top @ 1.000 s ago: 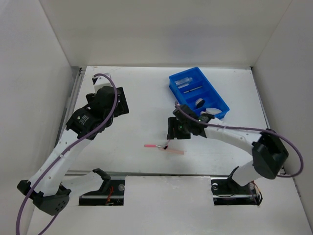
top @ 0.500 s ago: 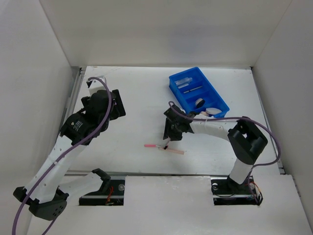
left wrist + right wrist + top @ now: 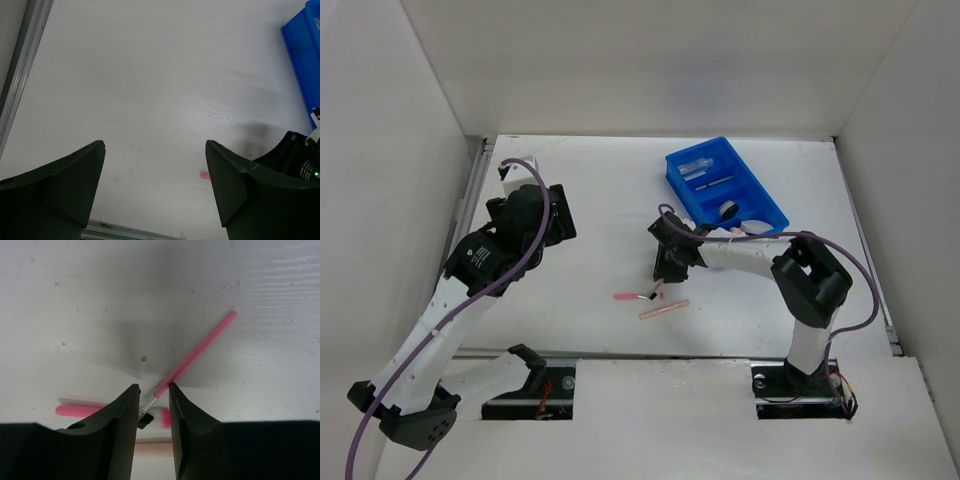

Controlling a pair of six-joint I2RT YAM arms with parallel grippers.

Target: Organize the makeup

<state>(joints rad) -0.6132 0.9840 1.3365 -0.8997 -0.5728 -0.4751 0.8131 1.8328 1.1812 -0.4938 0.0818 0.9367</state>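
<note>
My right gripper [image 3: 663, 278] [image 3: 151, 386] is down at the table, its jaws nearly closed on a thin pink stick [image 3: 200, 347] [image 3: 628, 297] with a small black brush tip. The stick runs slantwise across the gap. A second pink stick [image 3: 80, 410] shows blurred behind the fingers. A peach stick [image 3: 663, 310] [image 3: 150, 447] lies just beside them. A clear tube [image 3: 698, 166], a dark pencil [image 3: 715, 182] and a black round compact [image 3: 728, 210] are in the blue tray [image 3: 672, 172]. My left gripper [image 3: 560, 210] [image 3: 155, 190] is open and empty over the left of the table.
The blue tray stands at the back right, its corner also in the left wrist view [image 3: 300, 60]. White walls close in the table on three sides. A metal rail [image 3: 472, 200] runs along the left edge.
My right gripper has shifted slightly left over the sticks. The peach stick has swung round to point up-right. The left arm has barely moved.
</note>
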